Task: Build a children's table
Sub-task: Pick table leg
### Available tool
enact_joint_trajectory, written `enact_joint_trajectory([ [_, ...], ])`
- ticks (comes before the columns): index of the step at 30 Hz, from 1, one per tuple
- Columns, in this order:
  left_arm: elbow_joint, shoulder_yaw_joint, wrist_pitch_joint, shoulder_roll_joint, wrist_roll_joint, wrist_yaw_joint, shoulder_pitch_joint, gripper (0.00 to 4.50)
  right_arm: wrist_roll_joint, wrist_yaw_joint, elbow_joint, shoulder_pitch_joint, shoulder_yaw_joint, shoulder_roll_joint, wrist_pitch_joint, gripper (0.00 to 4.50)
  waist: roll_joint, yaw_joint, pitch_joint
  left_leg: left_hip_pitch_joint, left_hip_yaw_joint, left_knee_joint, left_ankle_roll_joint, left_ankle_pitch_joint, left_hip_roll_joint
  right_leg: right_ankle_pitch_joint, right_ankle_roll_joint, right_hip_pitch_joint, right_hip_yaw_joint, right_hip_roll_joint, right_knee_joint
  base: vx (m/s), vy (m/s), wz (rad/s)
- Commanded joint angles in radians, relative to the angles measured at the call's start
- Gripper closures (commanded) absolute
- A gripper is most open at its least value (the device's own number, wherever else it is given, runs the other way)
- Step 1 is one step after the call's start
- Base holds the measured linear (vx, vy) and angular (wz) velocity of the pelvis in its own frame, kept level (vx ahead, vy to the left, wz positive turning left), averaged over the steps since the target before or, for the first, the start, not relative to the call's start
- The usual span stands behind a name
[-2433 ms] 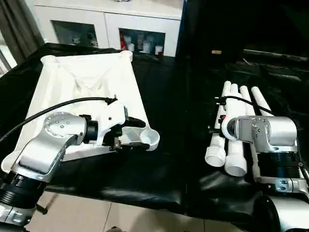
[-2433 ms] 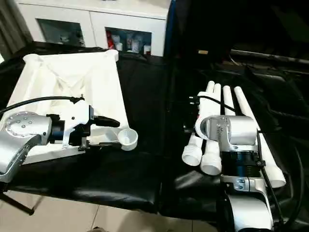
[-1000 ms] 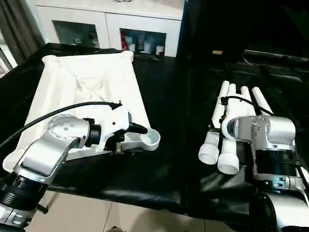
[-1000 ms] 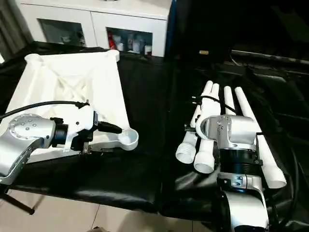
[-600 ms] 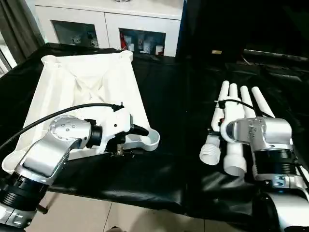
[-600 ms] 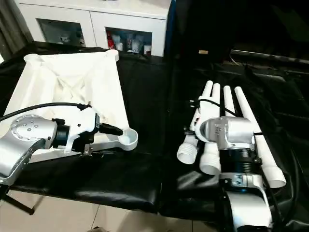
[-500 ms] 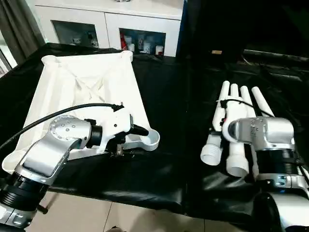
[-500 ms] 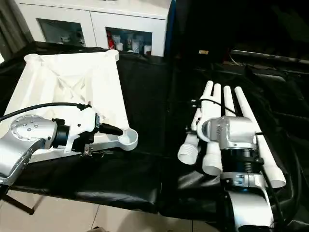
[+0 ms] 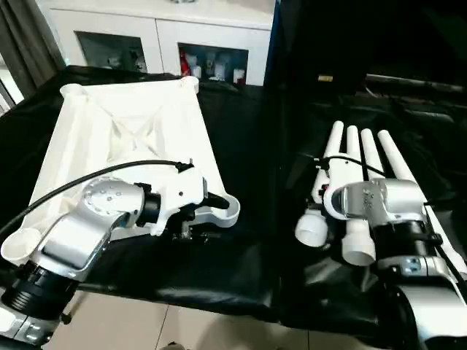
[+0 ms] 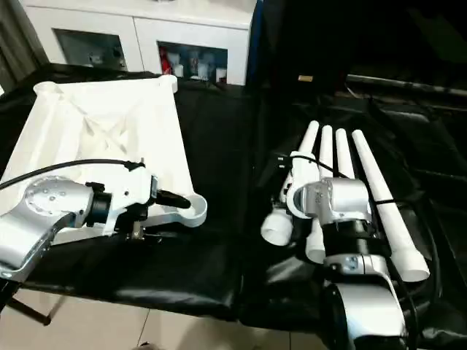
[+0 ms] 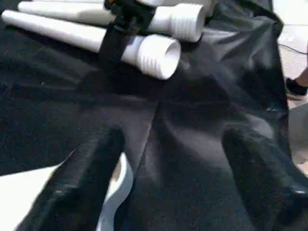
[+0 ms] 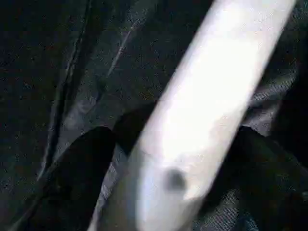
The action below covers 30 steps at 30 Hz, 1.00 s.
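The right gripper [image 12: 179, 144] is clenched around one white leg [image 9: 333, 146] of the children's table, a black finger [image 12: 82, 163] pressed to either side of the tube. The leg's threaded end [image 9: 312, 227] points toward the robot and swings out to the robot's left, apart from its neighbours, while its tapered tip stays close to theirs. The other three legs [image 9: 363, 168] lie side by side on the black cloth [image 9: 248, 146], just beside the held one, partly hidden under the silver right forearm [image 9: 379, 200].

Well apart, on the robot's left, the left gripper [image 9: 211, 216] is released, its two fingers [image 11: 82, 178] spread wide at the near right corner of the table top [image 9: 124, 138]. The round corner socket [image 9: 225, 209] sits just beside one finger, its white rim curving past it in the left wrist view; whether the fingers touch it cannot be told. The top lies upside down on the cloth, ribbed underside up, with no leg fitted in the sockets that show. A black cable [image 9: 73, 186] arcs over the silver left forearm [image 9: 95, 219].

Beyond the cloth stands a white cabinet [image 9: 160, 36] with glass doors
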Motion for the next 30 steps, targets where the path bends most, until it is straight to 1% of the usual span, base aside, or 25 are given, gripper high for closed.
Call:
enact_joint_trajectory([
  [1,-0.029,-0.012,0.013,0.007,0.004,-0.009,-0.004,0.19,-0.003,0.003,0.046,-0.01,-0.006,-0.003,-0.012,0.96,0.003,0.004,-0.071,0.012,-0.016,-0.075,-0.038,-0.037,0.057,0.021,-0.235,0.058,0.056,-0.085,-0.061,0.0,0.0,0.0],
  [2,-0.028,-0.013,0.013,0.008,0.005,-0.009,-0.005,0.19,-0.002,0.002,0.048,-0.011,-0.006,-0.003,-0.014,1.06,0.005,0.003,-0.069,0.012,-0.016,-0.075,-0.039,-0.046,0.056,0.007,-0.234,0.057,0.056,-0.084,-0.064,0.0,0.0,0.0],
  [6,-0.025,-0.012,0.009,0.006,0.009,-0.005,-0.009,0.02,0.002,-0.002,0.066,-0.017,-0.011,-0.003,-0.026,1.38,0.004,0.003,-0.07,0.013,-0.016,-0.076,-0.043,-0.056,0.056,-0.018,-0.224,0.057,0.056,-0.085,-0.066,0.0,0.0,0.0],
  [9,-0.001,-0.005,-0.015,-0.009,0.028,0.023,-0.019,0.0,0.007,-0.009,0.092,-0.025,-0.027,0.001,-0.041,1.7,0.006,0.002,-0.07,0.012,-0.016,-0.075,-0.046,-0.062,0.055,-0.023,-0.223,0.056,0.056,-0.083,-0.068,0.0,0.0,0.0],
  [10,0.008,-0.004,-0.02,-0.013,0.035,0.033,-0.025,0.0,0.007,-0.008,0.099,-0.027,-0.028,0.0,-0.045,1.81,0.008,0.003,-0.07,0.013,-0.016,-0.075,-0.048,-0.066,0.055,-0.026,-0.223,0.055,0.056,-0.084,-0.068,0.0,0.0,0.0],
  [11,0.018,-0.004,-0.023,-0.018,0.041,0.04,-0.03,0.0,0.007,-0.007,0.106,-0.029,-0.028,0.0,-0.049,1.81,0.008,0.002,-0.07,0.013,-0.016,-0.076,-0.049,-0.073,0.056,-0.034,-0.221,0.056,0.056,-0.084,-0.069,0.0,0.0,0.0],
  [13,0.036,-0.009,-0.031,-0.023,0.052,0.044,-0.043,0.0,0.006,-0.003,0.124,-0.032,-0.027,-0.002,-0.058,2.03,0.006,0.001,-0.071,0.012,-0.017,-0.076,-0.049,-0.067,0.055,-0.028,-0.221,0.056,0.055,-0.083,-0.068,0.0,0.0,0.0],
  [14,0.04,-0.01,-0.033,-0.025,0.054,0.045,-0.046,0.0,0.006,-0.002,0.128,-0.032,-0.027,-0.002,-0.06,2.11,0.006,0.001,-0.07,0.013,-0.016,-0.076,-0.049,-0.073,0.055,-0.038,-0.221,0.055,0.055,-0.083,-0.07,0.0,0.0,0.0],
  [15,0.043,-0.01,-0.033,-0.027,0.055,0.046,-0.048,0.0,0.006,-0.002,0.13,-0.032,-0.027,-0.002,-0.061,2.11,0.006,0.001,-0.07,0.013,-0.017,-0.075,-0.049,-0.073,0.055,-0.039,-0.221,0.056,0.055,-0.083,-0.069,0.0,0.0,0.0],
  [16,0.048,-0.012,-0.035,-0.029,0.058,0.049,-0.052,0.0,0.005,-0.002,0.134,-0.033,-0.027,-0.001,-0.063,2.2,0.008,0.002,-0.071,0.011,-0.018,-0.075,-0.05,-0.071,0.056,-0.036,-0.221,0.057,0.055,-0.086,-0.069,0.0,0.0,0.0],
  [18,0.058,-0.015,-0.039,-0.034,0.063,0.053,-0.06,0.0,0.004,-0.006,0.149,-0.038,-0.03,0.001,-0.071,2.38,0.007,-0.001,-0.071,0.012,-0.017,-0.075,-0.046,-0.063,0.055,-0.021,-0.225,0.056,0.055,-0.084,-0.067,0.0,0.0,0.0],
  [19,0.066,-0.016,-0.044,-0.038,0.069,0.057,-0.062,0.0,0.004,-0.009,0.159,-0.042,-0.034,0.004,-0.078,2.42,0.014,0.0,-0.072,0.012,-0.017,-0.074,-0.046,-0.063,0.055,-0.015,-0.229,0.055,0.055,-0.084,-0.066,0.0,0.0,0.0],
  [20,0.072,-0.016,-0.047,-0.041,0.072,0.061,-0.063,0.0,0.005,-0.014,0.167,-0.044,-0.04,0.008,-0.085,2.47,0.01,-0.003,-0.071,0.012,-0.017,-0.074,-0.047,-0.071,0.055,-0.019,-0.23,0.056,0.055,-0.083,-0.068,0.0,0.0,0.0],
  [21,0.078,-0.014,-0.048,-0.044,0.073,0.065,-0.064,0.0,0.007,-0.018,0.172,-0.046,-0.046,0.011,-0.091,2.52,0.013,-0.002,-0.071,0.012,-0.017,-0.074,-0.049,-0.076,0.055,-0.024,-0.231,0.055,0.055,-0.083,-0.069,0.0,0.0,0.0],
  [22,0.082,-0.013,-0.046,-0.046,0.074,0.068,-0.065,0.0,0.01,-0.023,0.176,-0.048,-0.054,0.015,-0.094,2.55,0.011,-0.003,-0.071,0.012,-0.017,-0.075,-0.05,-0.083,0.055,-0.031,-0.231,0.055,0.055,-0.083,-0.07,0.0,0.0,0.0],
  [23,0.094,-0.002,-0.037,-0.053,0.068,0.076,-0.071,0.0,0.018,-0.028,0.179,-0.052,-0.066,0.02,-0.097,2.57,0.013,-0.004,-0.071,0.012,-0.017,-0.075,-0.053,-0.087,0.055,-0.034,-0.231,0.056,0.055,-0.083,-0.07,0.0,0.0,0.0],
  [25,0.131,0.012,-0.044,-0.066,0.073,0.096,-0.089,0.0,0.029,-0.022,0.183,-0.056,-0.079,0.023,-0.116,2.6,0.012,-0.003,-0.072,0.014,-0.017,-0.074,-0.052,-0.088,0.055,-0.034,-0.232,0.055,0.055,-0.083,-0.071,0.0,0.0,0.0],
  [26,0.133,0.013,-0.045,-0.066,0.073,0.097,-0.09,0.0,0.03,-0.021,0.183,-0.056,-0.079,0.023,-0.118,2.61,0.013,-0.004,-0.072,0.012,-0.018,-0.075,-0.052,-0.088,0.054,-0.03,-0.232,0.056,0.055,-0.082,-0.07,0.0,0.0,0.0],
  [27,0.152,0.019,-0.036,-0.073,0.078,0.114,-0.099,0.0,0.034,-0.005,0.176,-0.051,-0.077,0.023,-0.153,2.61,0.012,-0.004,-0.073,0.012,-0.019,-0.075,-0.052,-0.086,0.055,-0.026,-0.232,0.058,0.054,-0.083,-0.069,0.0,0.0,0.0],
  [28,0.177,0.036,-0.02,-0.089,0.076,0.142,-0.112,0.0,0.05,0.009,0.162,-0.045,-0.093,0.027,-0.194,2.62,0.01,-0.006,-0.073,0.01,-0.019,-0.074,-0.047,-0.087,0.055,-0.026,-0.233,0.059,0.054,-0.085,-0.07,0.0,0.0,0.0],
  [29,0.201,0.057,0.007,-0.11,0.071,0.179,-0.129,0.0,0.066,0.042,0.137,-0.034,-0.1,0.029,-0.248,2.62,0.009,-0.007,-0.073,0.01,-0.015,-0.072,-0.044,-0.095,0.055,-0.025,-0.233,0.058,0.056,-0.085,-0.071,0.0,0.0,0.0],
  [30,0.201,0.057,0.007,-0.11,0.071,0.179,-0.129,0.0,0.066,0.042,0.137,-0.034,-0.1,0.029,-0.248,2.62,0.01,-0.004,-0.073,0.014,-0.015,-0.07,-0.042,-0.101,0.055,-0.029,-0.234,0.056,0.056,-0.087,-0.074,0.0,0.0,0.0],
])
